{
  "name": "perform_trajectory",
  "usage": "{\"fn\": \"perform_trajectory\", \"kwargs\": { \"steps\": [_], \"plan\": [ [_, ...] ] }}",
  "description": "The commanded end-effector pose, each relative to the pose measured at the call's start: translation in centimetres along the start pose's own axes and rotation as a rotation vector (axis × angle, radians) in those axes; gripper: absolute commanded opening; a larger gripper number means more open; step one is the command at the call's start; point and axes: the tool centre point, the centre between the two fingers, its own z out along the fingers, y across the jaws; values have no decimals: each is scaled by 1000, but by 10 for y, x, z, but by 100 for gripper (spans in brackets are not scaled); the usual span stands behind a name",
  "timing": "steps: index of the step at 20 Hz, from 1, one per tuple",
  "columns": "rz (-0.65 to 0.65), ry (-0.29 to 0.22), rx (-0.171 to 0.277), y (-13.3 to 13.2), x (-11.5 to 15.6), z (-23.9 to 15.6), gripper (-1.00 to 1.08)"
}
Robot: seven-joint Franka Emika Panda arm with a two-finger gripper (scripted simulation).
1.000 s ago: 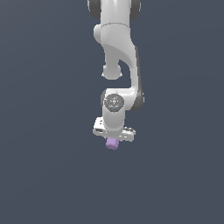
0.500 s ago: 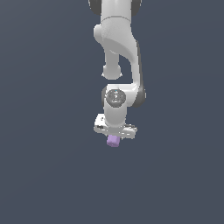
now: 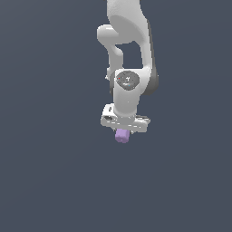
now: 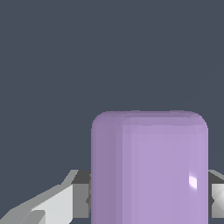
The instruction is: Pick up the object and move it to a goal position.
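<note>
The object is a small light-purple cylinder with rounded ends, hanging just under the white gripper in the exterior view. The gripper is shut on it, and its fingers are mostly hidden behind the object and the hand. In the wrist view the object fills the near part of the picture, with a grey finger pad pressed against one side and a pad against the other. The arm hangs down from above, with nothing seen beneath the object.
A plain dark blue-grey background surrounds the arm in both views. No other objects, edges or goal marker show.
The gripper has risen a little with the object held in it, and shifted slightly toward the exterior view's right.
</note>
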Motion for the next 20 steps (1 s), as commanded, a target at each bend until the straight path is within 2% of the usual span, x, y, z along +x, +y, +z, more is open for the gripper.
{"fn": "perform_trajectory", "kwargs": {
  "steps": [1, 20],
  "plan": [
    [0, 1, 0, -6, -9, -24, -100],
    [0, 2, -1, -61, -84, -230, -100]
  ]
}}
